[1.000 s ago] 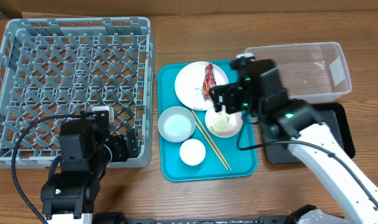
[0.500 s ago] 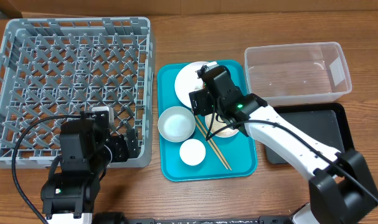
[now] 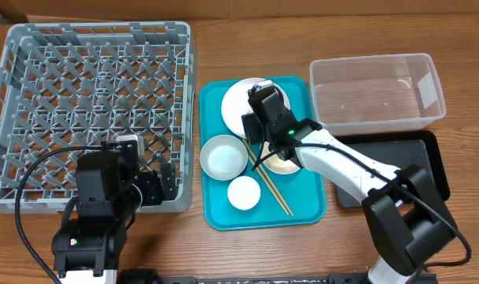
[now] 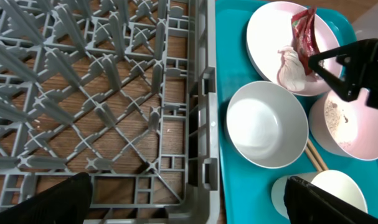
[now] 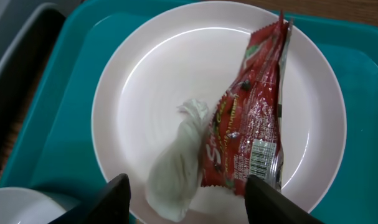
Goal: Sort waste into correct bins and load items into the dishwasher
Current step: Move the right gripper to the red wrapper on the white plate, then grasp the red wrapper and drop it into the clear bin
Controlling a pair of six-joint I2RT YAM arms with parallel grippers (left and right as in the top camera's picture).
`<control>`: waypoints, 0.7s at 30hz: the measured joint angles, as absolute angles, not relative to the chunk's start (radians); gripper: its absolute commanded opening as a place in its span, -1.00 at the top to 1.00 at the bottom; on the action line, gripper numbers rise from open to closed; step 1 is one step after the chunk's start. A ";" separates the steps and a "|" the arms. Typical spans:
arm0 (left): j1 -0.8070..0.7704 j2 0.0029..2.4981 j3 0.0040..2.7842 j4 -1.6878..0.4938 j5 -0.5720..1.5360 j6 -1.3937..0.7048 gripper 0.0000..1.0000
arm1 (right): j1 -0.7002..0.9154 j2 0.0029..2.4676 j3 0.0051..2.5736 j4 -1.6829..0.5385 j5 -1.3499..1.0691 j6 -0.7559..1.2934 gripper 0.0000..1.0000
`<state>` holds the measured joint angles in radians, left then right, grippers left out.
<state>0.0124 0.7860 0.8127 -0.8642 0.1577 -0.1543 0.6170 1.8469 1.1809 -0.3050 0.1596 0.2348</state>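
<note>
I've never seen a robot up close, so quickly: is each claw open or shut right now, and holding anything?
Left gripper: open, holding nothing.
Right gripper: open, empty, over the red wrapper on the plate.

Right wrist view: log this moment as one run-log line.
right gripper open over snack wrapper on white plate | left gripper open over dish rack edge | nothing grasped

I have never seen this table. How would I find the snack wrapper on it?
Find the flat teal plastic serving tray in the middle of the wooden table, beside the big grey rack. On its far end lies a round white plate; the crumpled red-and-white wrapper rests on it. Its neighbour, a twisted white wad, has no print.
</note>
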 measured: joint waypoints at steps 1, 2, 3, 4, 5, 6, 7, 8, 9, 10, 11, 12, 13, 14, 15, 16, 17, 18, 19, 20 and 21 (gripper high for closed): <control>0.012 0.786 0.813 -0.864 0.161 -0.155 -1.00 | 0.617 1.854 1.181 -0.298 0.170 0.235 -0.10; 0.012 0.786 0.813 -0.865 0.162 -0.155 -1.00 | 0.617 1.861 1.181 -0.289 0.180 0.237 -0.09; 0.012 0.786 0.813 -0.865 0.164 -0.155 -1.00 | 0.617 1.869 1.181 -0.276 0.191 0.236 -0.09; 0.012 0.786 0.813 -0.865 0.165 -0.155 -1.00 | 0.617 1.874 1.181 -0.270 0.197 0.235 -0.08; 0.012 0.786 0.813 -0.865 0.165 -0.155 -1.00 | 0.617 1.877 1.181 -0.265 0.202 0.235 -0.04; 0.012 0.786 0.813 -0.865 0.165 -0.155 -1.00 | 0.617 1.879 1.181 -0.263 0.209 0.235 -0.03; 0.012 0.786 0.813 -0.865 0.165 -0.155 -0.99 | 0.617 1.880 1.181 -0.261 0.213 0.235 -0.02; 0.012 0.786 0.813 -0.865 0.165 -0.155 -1.00 | 0.617 1.880 1.181 -0.259 0.217 0.236 -0.01; 0.012 0.786 0.813 -0.865 0.165 -0.155 -1.00 | 0.617 1.881 1.181 -0.257 0.219 0.235 -0.02; 0.012 0.786 0.813 -0.865 0.165 -0.155 -1.00 | 0.617 1.885 1.181 -0.255 0.220 0.235 -0.02; 0.012 0.786 0.813 -0.865 0.165 -0.155 -1.00 | 0.617 1.891 1.181 -0.254 0.223 0.235 -0.01; 0.012 0.786 0.813 -0.865 0.165 -0.155 -0.99 | 0.617 1.898 1.181 -0.255 0.225 0.235 -0.01; 0.012 0.786 0.813 -0.865 0.165 -0.155 -1.00 | 0.617 1.909 1.181 -0.255 0.226 0.235 0.00; 0.012 0.786 0.813 -0.865 0.166 -0.155 -1.00 | 0.617 1.927 1.181 -0.256 0.226 0.236 0.09; 0.012 0.786 0.813 -0.865 0.166 -0.155 -1.00 | 0.617 1.941 1.181 -0.255 0.226 0.236 0.16; 0.012 0.786 0.813 -0.865 0.166 -0.155 -1.00 | 0.617 1.948 1.181 -0.253 0.228 0.237 0.17; 0.012 0.786 0.813 -0.865 0.166 -0.155 -1.00 | 0.617 1.950 1.181 -0.245 0.228 0.238 0.28; 0.012 0.786 0.813 -0.865 0.166 -0.155 -1.00 | 0.617 1.950 1.181 -0.239 0.228 0.236 0.38; 0.012 0.786 0.813 -0.865 0.166 -0.155 -1.00 | 0.617 1.950 1.181 -0.229 0.229 0.239 0.43; 0.012 0.786 0.813 -0.865 0.166 -0.155 -1.00 | 0.617 1.950 1.181 -0.223 0.229 0.240 0.50; 0.012 0.786 0.813 -0.865 0.166 -0.155 -0.99 | 0.617 1.950 1.181 -0.221 0.230 0.238 0.57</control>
<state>0.0124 0.7860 0.8127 -0.8646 0.1661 -0.1551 0.6167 1.9503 1.1812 -0.2207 0.2298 0.2382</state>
